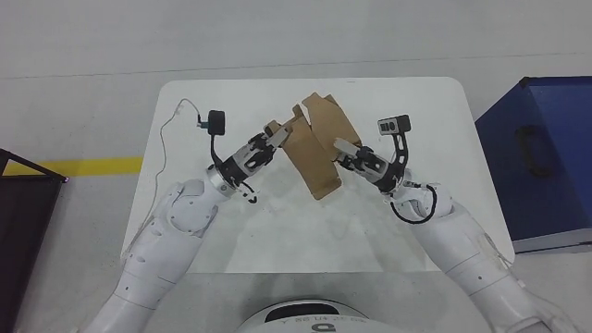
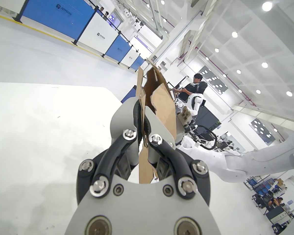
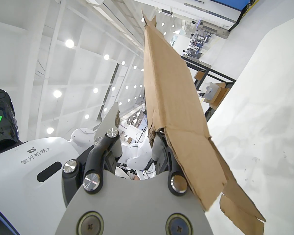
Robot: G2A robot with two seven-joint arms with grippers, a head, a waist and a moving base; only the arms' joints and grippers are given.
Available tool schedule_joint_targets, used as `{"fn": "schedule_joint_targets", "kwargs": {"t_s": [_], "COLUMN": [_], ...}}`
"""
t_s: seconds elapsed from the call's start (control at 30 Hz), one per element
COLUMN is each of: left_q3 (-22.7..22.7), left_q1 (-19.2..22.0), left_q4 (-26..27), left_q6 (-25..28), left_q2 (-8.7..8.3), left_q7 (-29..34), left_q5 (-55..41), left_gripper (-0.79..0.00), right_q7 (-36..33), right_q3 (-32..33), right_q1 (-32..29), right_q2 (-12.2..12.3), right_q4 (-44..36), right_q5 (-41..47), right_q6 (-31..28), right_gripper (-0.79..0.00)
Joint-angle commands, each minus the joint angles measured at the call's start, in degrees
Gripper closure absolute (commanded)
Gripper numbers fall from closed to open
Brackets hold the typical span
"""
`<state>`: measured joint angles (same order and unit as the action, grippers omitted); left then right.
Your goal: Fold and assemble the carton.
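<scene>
1. Currently the white table (image 1: 407,231) is lying under both arms.
2. Above its far middle, the brown corrugated carton (image 1: 310,153) is hanging half-folded, with its panels creased, its flaps splaying and its edges ragged.
3. The left gripper (image 2: 142,121) is pinching one flap tightly between its fingers.
4. The right gripper (image 1: 350,151) is standing half-open, with one finger touching the carton's opposite panel.

White glossy arms (image 1: 176,231); left gripper (image 2: 142,113), right gripper (image 3: 134,125) grey metal, black linkages (image 2: 112,152), silver screws (image 2: 99,187); black cable (image 1: 412,205) at right wrist.

Logos on blue wall panels (image 2: 51,18)
</scene>
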<state>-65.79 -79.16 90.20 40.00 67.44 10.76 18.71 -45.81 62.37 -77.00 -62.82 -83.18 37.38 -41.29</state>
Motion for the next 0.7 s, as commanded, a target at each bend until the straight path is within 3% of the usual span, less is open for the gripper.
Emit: {"fn": "schedule_joint_targets", "kwargs": {"t_s": [0.0,0.03,0.07,0.1,0.17,0.2,0.23,0.4,0.67], "left_q3": [0.07,0.16,0.15,0.10,0.06,-0.01,-0.14,-1.28,-2.10], "left_q1": [0.00,-0.02,0.03,0.06,0.11,0.12,0.10,-0.65,-3.29], "left_q4": [-0.20,-0.24,-0.32,-0.39,-0.48,-0.53,-0.56,-0.52,0.71], "left_q6": [1.58,2.33,2.88,3.28,3.87,3.98,3.85,3.53,12.07], "left_q2": [-0.01,0.00,-0.01,-0.01,0.00,0.00,0.00,-0.13,-1.11], "left_q7": [-0.14,-0.20,-0.18,-0.29,-0.50,-0.67,-0.87,-2.15,2.80], "left_q5": [0.98,1.11,1.38,1.60,2.05,2.32,2.72,4.47,6.87], "left_gripper": [0.000,0.000,0.000,0.000,0.000,-0.142,-0.785,-0.785,-0.785], "right_q7": [0.49,0.77,0.78,0.76,0.49,0.30,0.09,-0.53,-0.47], "right_q3": [0.31,0.40,0.42,0.48,0.50,0.50,0.53,1.02,0.95], "right_q1": [-0.11,-0.14,-0.19,-0.22,-0.25,-0.27,-0.33,-0.90,-1.45], "right_q2": [-0.01,-0.05,-0.09,-0.12,-0.18,-0.21,-0.23,-0.31,-0.60], "right_q4": [0.27,0.18,0.08,0.11,-0.01,-0.19,-0.33,-0.88,-2.50], "right_q5": [-0.36,-0.40,-0.30,-0.32,-0.42,-0.41,-0.46,0.57,-0.22], "right_q6": [0.71,0.96,1.05,1.22,1.53,1.60,1.63,1.56,1.74], "right_gripper": [-0.237,-0.200,-0.062,0.000,0.000,0.000,0.000,0.000,0.000]}}
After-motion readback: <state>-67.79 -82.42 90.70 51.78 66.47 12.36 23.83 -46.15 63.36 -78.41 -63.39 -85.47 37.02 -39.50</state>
